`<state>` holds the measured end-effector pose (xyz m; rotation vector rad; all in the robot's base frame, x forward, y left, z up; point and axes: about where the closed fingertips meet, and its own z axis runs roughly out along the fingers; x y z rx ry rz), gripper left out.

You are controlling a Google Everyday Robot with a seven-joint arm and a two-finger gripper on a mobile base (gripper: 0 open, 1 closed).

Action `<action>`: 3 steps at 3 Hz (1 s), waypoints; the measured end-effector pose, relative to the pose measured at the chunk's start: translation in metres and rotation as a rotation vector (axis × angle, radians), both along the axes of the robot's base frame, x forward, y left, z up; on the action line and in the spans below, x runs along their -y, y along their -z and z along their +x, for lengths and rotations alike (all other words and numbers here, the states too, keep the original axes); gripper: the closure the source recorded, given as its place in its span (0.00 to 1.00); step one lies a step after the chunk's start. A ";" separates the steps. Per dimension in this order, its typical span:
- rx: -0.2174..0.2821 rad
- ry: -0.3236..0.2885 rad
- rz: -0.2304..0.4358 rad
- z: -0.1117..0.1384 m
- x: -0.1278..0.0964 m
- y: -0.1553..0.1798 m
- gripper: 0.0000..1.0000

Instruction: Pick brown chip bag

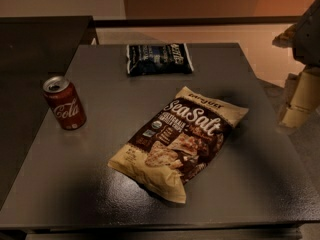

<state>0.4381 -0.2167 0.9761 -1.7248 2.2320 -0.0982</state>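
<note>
The brown chip bag [180,141] lies flat mid-way on the counter [75,184], apart from cola can [64,103] left and dark bag [159,58] behind, nothing obstructing; tool [300,96] beyond the right edge, fully open.

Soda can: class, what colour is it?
The soda can is red with white script, silver top; camera view. The gripper hangs beyond the table's right edge.

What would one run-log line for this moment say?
brown chip bag: lying flat, ungrasped | gripper: right edge of view, away from it | cola can: upright, left | dark blue bag: behind
</note>
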 end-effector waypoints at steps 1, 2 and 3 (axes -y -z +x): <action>0.000 0.000 0.000 0.000 0.000 0.000 0.00; 0.015 -0.054 -0.002 0.003 -0.010 -0.001 0.00; 0.013 -0.152 0.002 0.014 -0.034 0.006 0.00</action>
